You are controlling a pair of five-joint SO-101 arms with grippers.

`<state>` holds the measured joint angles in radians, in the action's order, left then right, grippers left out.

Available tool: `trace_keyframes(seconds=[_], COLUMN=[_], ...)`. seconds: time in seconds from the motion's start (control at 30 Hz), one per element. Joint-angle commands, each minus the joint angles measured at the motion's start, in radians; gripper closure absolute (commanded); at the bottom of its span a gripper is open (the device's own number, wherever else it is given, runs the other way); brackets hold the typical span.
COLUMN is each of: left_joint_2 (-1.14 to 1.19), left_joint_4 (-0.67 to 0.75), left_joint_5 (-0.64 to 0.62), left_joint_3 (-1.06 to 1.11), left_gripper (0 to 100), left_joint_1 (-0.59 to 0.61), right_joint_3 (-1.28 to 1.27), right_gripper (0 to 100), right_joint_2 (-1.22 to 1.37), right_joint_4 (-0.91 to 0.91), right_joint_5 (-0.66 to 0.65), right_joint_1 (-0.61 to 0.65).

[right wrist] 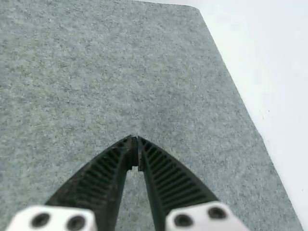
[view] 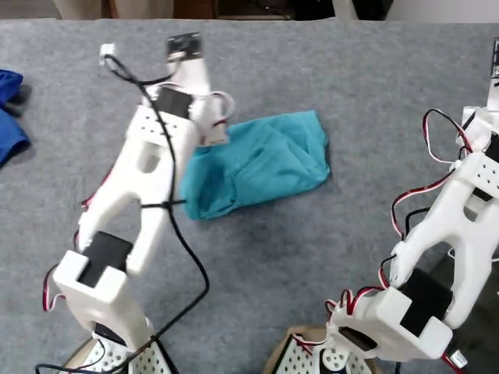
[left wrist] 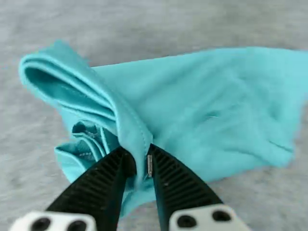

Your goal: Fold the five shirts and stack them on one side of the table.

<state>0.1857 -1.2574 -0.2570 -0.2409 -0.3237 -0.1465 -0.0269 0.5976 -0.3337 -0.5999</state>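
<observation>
A teal shirt (view: 261, 164) lies bunched and partly folded in the middle of the grey table. My left gripper (left wrist: 140, 162) is shut on a folded hem of the teal shirt (left wrist: 202, 115) at the shirt's left edge; in the high view the left arm (view: 156, 156) covers that edge. A blue shirt (view: 9, 113) lies at the table's far left edge. My right gripper (right wrist: 134, 153) is shut with nothing in it, above bare felt near the table's right edge; its arm (view: 460, 202) stands at the right in the high view.
The grey felt table (view: 312, 257) has open room in front of and behind the teal shirt. The table's edge (right wrist: 240, 106) runs close beside the right gripper, with white floor beyond. Arm bases and cables sit at the near edge.
</observation>
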Motion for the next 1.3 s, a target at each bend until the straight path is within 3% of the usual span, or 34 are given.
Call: trace_keyframes(seconds=[0.0,0.3,0.7,1.0,1.17,1.27], left_joint_2=[-0.004,0.202,0.576,0.745,0.750,0.746], left_joint_4=[-0.003,0.084,-0.029,-0.031,-0.031,-0.032], left_joint_5=[-0.044,-0.098,-0.161,-0.161,-0.167,-0.265], left_joint_3=[-0.095,-0.255,-0.867,-1.008,-1.008,-1.011], left_gripper=[98,98,98,98,87,80], left_joint_1=[-0.080,-0.199,-0.308,-0.310,-0.315,-0.311], right_joint_3=[0.025,0.025,0.025,0.025,0.025,0.025], right_gripper=[99.3,99.3,99.3,99.3,99.3,99.3], right_joint_2=[-0.033,-0.033,-0.033,-0.033,-0.033,-0.033], right_joint_4=[-0.023,-0.021,-0.025,-0.023,-0.023,-0.023], right_joint_5=[0.005,0.006,0.005,0.006,0.006,0.006], right_joint_1=[-0.008,-0.008,-0.008,-0.007,-0.007,0.001])
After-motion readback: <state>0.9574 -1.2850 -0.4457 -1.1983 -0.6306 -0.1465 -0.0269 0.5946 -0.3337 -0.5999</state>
